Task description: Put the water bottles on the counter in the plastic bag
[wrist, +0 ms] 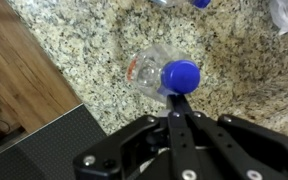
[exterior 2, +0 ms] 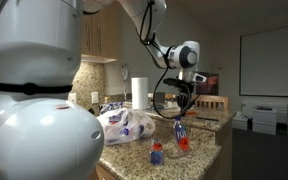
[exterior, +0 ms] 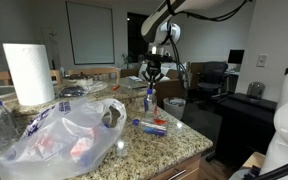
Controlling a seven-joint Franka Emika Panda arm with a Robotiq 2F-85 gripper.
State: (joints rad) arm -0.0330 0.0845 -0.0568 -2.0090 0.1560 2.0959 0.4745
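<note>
the tool hangs just above an upright water bottle. in the wrist view its fingers look pressed together with nothing between them, the tips near the blue cap. the bottle stands on the bench directly below the tool, probably lined up for a straight descent, though the fingers would have to spread first. the plastic bag slumps well off to the tool's side, so a carry across is needed. another bottle lies on its side near the upright one.
</note>
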